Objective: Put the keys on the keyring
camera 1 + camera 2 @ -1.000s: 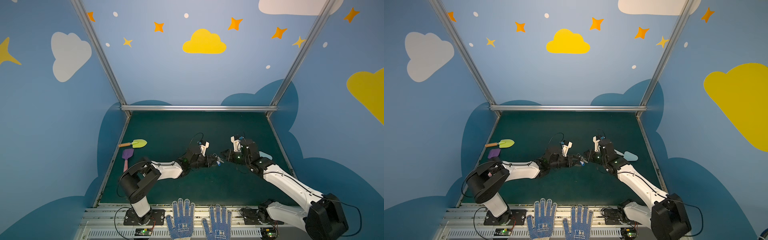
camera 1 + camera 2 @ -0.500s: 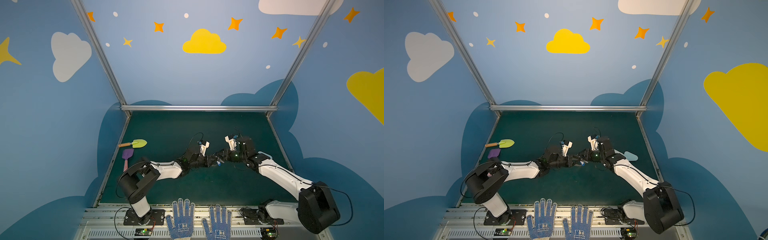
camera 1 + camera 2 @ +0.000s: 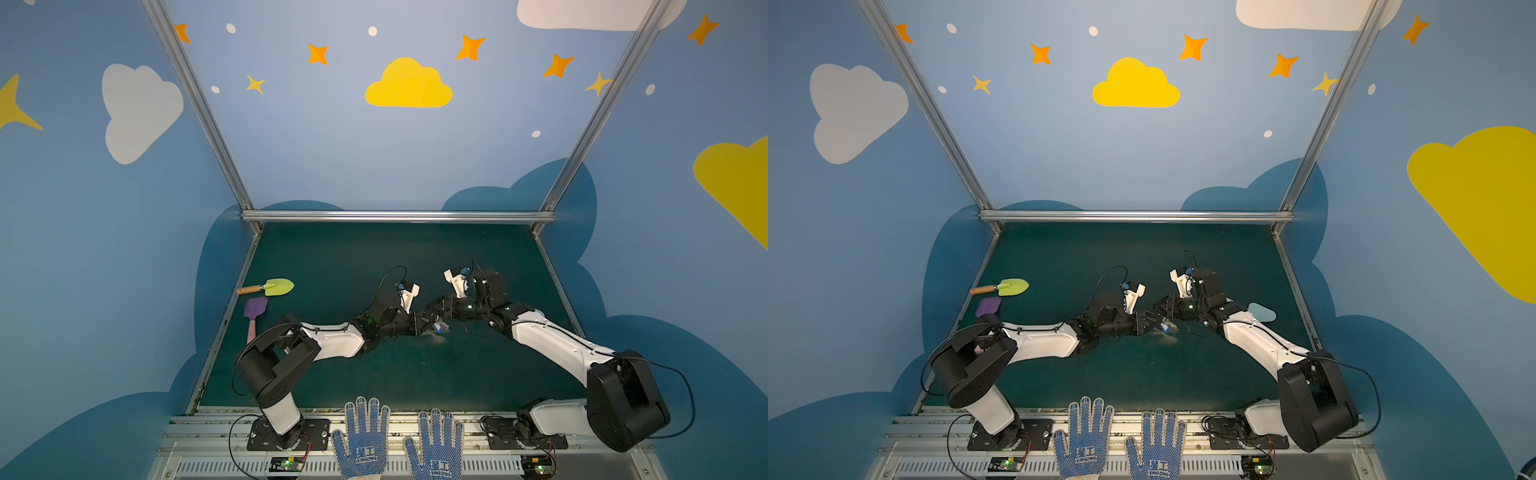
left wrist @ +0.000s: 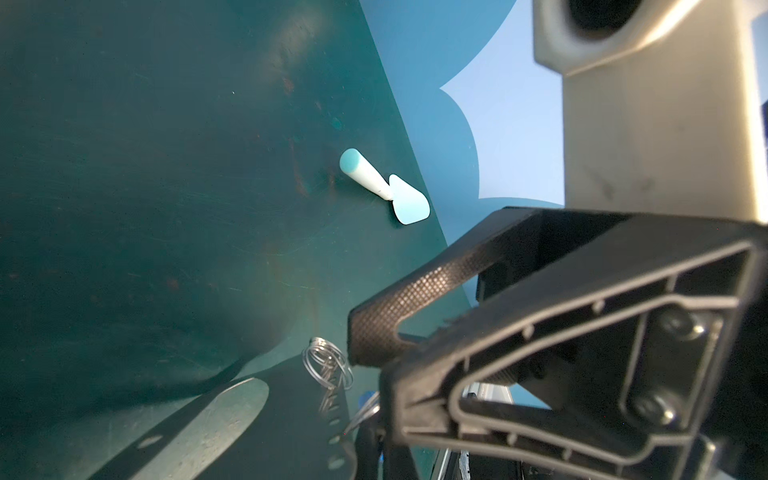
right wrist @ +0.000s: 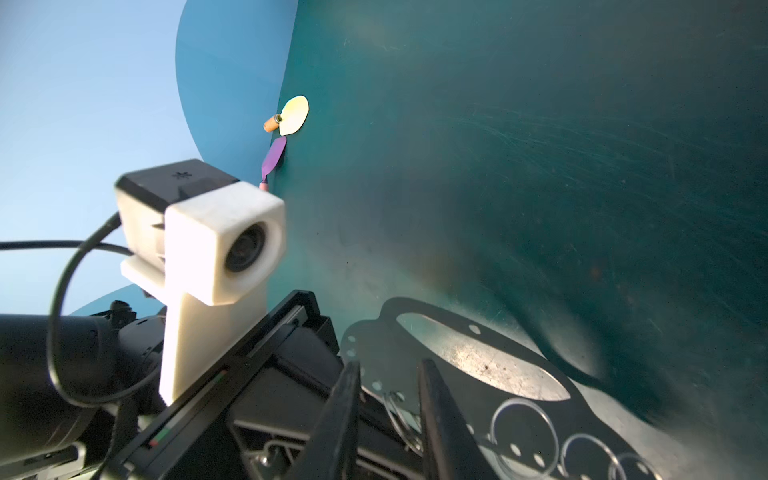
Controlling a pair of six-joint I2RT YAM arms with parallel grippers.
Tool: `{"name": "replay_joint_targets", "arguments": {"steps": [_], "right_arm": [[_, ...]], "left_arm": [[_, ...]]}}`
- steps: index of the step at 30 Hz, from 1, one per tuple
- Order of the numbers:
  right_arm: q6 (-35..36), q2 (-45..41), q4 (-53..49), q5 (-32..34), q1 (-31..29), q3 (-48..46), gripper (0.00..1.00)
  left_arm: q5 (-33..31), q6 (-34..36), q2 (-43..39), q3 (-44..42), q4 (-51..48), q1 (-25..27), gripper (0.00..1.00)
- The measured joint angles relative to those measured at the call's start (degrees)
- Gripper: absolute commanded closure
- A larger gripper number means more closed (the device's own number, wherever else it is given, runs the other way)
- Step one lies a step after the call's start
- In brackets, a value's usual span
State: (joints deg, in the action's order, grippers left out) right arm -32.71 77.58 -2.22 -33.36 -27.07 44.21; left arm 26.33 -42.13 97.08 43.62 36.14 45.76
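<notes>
Blue-dotted knit gloves, 2 of them, lie on the rail at the near edge. Past them, over the middle of the dark green surface, both arms meet tip to tip.

The left gripper has its fingers clenched on the keyring, though the pinch itself is hidden behind the right arm's fingers. The grey plate's oval cutout shows clearly in the right wrist view; none of it is cut off by the frame. The right gripper is released, its fingers parted, with thin wire rings at their tips.

The keys sit just beside the 2 tips. Only the blue tag reads, and whether they hang or lie I cannot tell.

Farther back, by the left wall, lie a purple spatula and a green trowel. A pale blue spade is partly hidden behind the right arm.
</notes>
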Motion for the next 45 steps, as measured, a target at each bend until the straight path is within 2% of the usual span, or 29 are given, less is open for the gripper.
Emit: {"name": "replay_joint_targets", "arguments": {"steps": [6, 14, 22, 28, 31, 33, 38, 45], "right_arm": [[1.5, 0.0, -1.1, -0.2, 0.3, 0.0, 0.70], [3.7, 0.0, -3.0, 0.8, 0.4, 0.5, 0.73], [5.2, 0.1, -3.4, 0.6, 0.4, 0.6, 0.68], [6.2, 0.3, -3.4, -0.5, 0.6, 0.7, 0.68], [6.6, 0.3, -3.4, -0.9, 0.6, 0.7, 0.70], [6.9, 0.3, -3.3, -1.3, 0.6, 0.7, 0.78], [7.7, 0.3, -3.4, -2.0, 0.6, 0.9, 0.77], [9.4, 0.8, -5.2, -1.6, 0.6, 1.4, 0.97]], "left_arm": [[0.1, 0.0, 0.0, -0.2, 0.0, 0.0, 0.96], [0.2, 0.0, 0.0, -0.2, 0.0, 0.0, 0.96], [0.4, 0.0, 0.0, -0.2, 0.0, -0.2, 0.96], [0.6, 0.0, 0.0, -0.2, 0.0, -0.3, 0.96], [1.1, 0.1, 0.0, -0.2, 0.0, -0.3, 0.96], [1.4, 0.1, 0.0, -0.2, -0.1, -0.4, 0.96], [1.6, 0.1, 0.0, -0.2, -0.2, -0.4, 0.96], [1.7, 0.1, 0.0, -0.2, -0.4, -0.4, 0.96]]}}
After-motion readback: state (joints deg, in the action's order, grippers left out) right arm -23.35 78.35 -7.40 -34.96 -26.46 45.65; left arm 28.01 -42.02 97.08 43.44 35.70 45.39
